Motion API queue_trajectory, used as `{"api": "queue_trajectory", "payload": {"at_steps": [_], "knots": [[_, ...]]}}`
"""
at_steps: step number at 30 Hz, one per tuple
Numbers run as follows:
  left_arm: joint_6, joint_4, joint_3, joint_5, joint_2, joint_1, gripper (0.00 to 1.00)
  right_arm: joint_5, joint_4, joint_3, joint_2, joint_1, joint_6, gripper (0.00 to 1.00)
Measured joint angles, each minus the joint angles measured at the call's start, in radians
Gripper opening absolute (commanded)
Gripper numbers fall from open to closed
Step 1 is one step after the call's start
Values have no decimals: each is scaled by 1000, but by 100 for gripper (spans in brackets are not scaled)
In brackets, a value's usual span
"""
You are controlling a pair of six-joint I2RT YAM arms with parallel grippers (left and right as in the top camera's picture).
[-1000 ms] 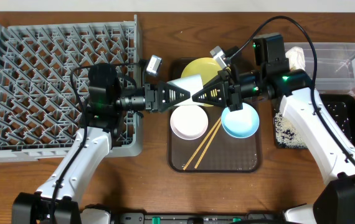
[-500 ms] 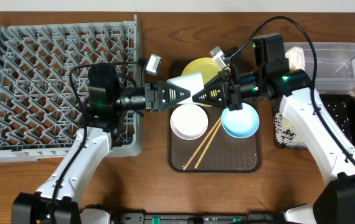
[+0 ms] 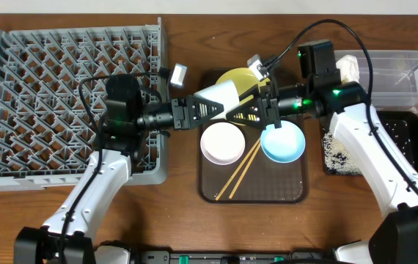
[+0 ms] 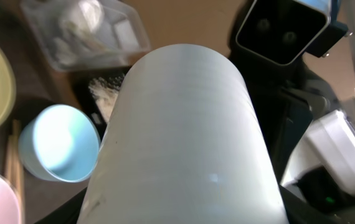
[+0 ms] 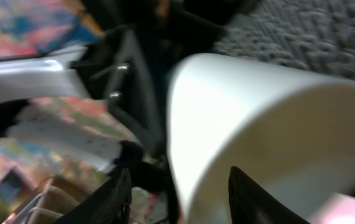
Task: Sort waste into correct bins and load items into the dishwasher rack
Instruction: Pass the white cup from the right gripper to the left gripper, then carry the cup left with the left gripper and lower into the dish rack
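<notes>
My left gripper (image 3: 213, 108) is shut on the small white cup (image 3: 222, 92), holding it tilted above the yellow plate (image 3: 240, 79). The cup fills the left wrist view (image 4: 184, 137). My right gripper (image 3: 240, 114) faces it tip to tip with its jaws (image 5: 184, 199) open around the cup's rim (image 5: 271, 124). The white bowl (image 3: 221, 143), light blue bowl (image 3: 282, 143) and chopsticks (image 3: 240, 170) lie on the brown tray (image 3: 282, 187). The grey rack (image 3: 70, 95) is at the left. The snack wrapper is out of view.
The clear tub (image 3: 396, 73) at the far right holds the white napkin (image 3: 348, 68). The black tray (image 3: 407, 139) sits in front of it, with rice crumbs (image 3: 339, 154) at its left end. Both arms cross above the brown tray.
The cup has tilted and shifted slightly up and left with my left gripper. The right gripper has turned slightly and opened its jaws about halfway.
</notes>
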Motion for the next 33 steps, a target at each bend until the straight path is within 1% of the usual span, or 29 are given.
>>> {"api": "queue_trajectory", "payload": {"at_steps": [5,7,12,15,18,21,25,26,28,33], "knots": [[121,-138,0,-131,0,2,31,233,-82,0,0,-46,7,45],[172,-200,1,-202,0,8,31,313,-107,0,0,-64,9,44],[262,-253,1,-339,0,39,29,448,-152,0,0,-106,10,43],[298,-259,1,-409,0,68,23,498,-176,0,0,-127,10,41],[339,-324,11,-486,0,99,19,534,-193,0,0,-139,10,40],[397,-441,39,-579,0,125,19,560,-203,0,0,-148,10,38],[492,-614,125,-701,-1,140,19,587,-214,0,0,-151,10,36],[517,-653,154,-728,-1,140,15,593,-216,0,0,-151,10,36],[560,-719,220,-784,-5,140,14,601,-220,0,0,-151,10,36],[607,-752,291,-860,-29,153,14,620,-236,0,0,-151,10,35]]}}
